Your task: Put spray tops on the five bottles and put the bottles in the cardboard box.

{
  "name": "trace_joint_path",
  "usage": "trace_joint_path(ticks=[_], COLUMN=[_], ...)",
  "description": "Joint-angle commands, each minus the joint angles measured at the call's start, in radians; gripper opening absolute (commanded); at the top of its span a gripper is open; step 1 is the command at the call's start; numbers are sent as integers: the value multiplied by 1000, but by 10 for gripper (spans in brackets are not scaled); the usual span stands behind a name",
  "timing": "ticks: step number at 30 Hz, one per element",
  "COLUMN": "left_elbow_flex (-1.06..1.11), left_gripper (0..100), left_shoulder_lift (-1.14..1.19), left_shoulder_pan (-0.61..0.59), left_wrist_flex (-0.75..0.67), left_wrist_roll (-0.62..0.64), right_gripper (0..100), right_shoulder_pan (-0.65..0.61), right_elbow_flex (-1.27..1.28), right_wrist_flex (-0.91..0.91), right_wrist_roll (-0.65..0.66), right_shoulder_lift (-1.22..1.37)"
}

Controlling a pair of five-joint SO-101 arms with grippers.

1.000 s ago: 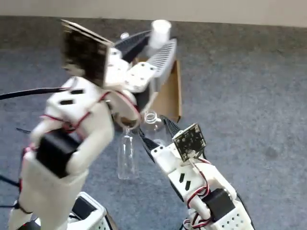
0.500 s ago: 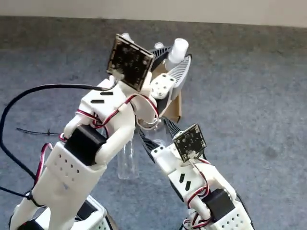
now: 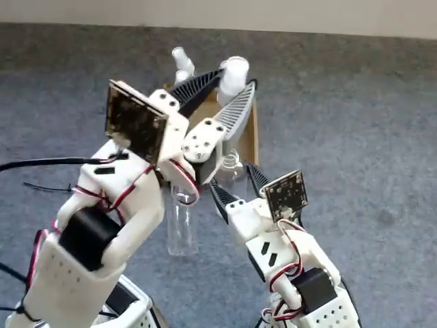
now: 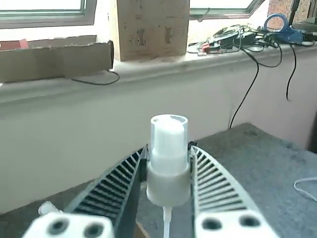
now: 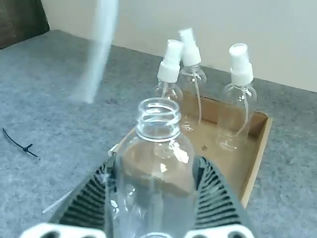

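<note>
**Status: spray top and open bottle both gripped, near the box**

**Left arm.** The left gripper (image 4: 168, 148) is clamped on a spray top (image 4: 168, 158). One ribbed finger presses each side of the white collar. The top is upright, and its thin dip tube hangs straight down below the collar. In the high view it sits over the far end of the box (image 3: 251, 133), close to a capped bottle standing there.

**Right arm.** The right gripper (image 5: 153, 166) is closed on a clear bottle (image 5: 157, 163), with one finger on each side of the body. The bottle is upright and its threaded mouth is open, with no top fitted. It is held just in front of the near edge of the box.

**Box.** Three capped bottles (image 5: 168, 74) (image 5: 190, 62) (image 5: 237, 89) stand upright inside the box, towards its far end. Two stand close together and the third stands apart by a side wall.

**Surroundings.** A second bottle (image 3: 181, 229) lies on its side on the carpet (image 3: 355, 137) between the two arms. The left arm partly hides its neck. A black cable tie (image 5: 17, 144) lies on the carpet, well apart from the box.
</note>
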Motion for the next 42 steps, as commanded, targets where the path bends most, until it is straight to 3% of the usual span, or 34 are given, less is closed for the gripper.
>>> trace_joint_path(ticks=[1,4,11,20,26,34,42], left_elbow_flex=[101,147,-38,-188,-200,-193,-111], left_gripper=[6,6,6,5,5,5,5], left_shoulder_lift=[-22,-27,24,232,232,232,196], left_shoulder_pan=[8,8,18,18,21,124,117], left_wrist_flex=[2,-5,-71,-74,-72,-72,-66], left_wrist_roll=[-12,-14,-61,-64,-64,-64,-68], right_gripper=[5,5,5,5,5,5,5], right_shoulder_pan=[19,19,-53,-56,-54,-54,-54], right_elbow_flex=[-19,-19,-13,-12,-12,-12,-12], right_wrist_flex=[-31,-28,-28,-28,-30,-31,-30], right_wrist_roll=[-12,-11,15,34,34,34,34], right_shoulder_lift=[-10,-10,-10,-10,-10,-10,-10])
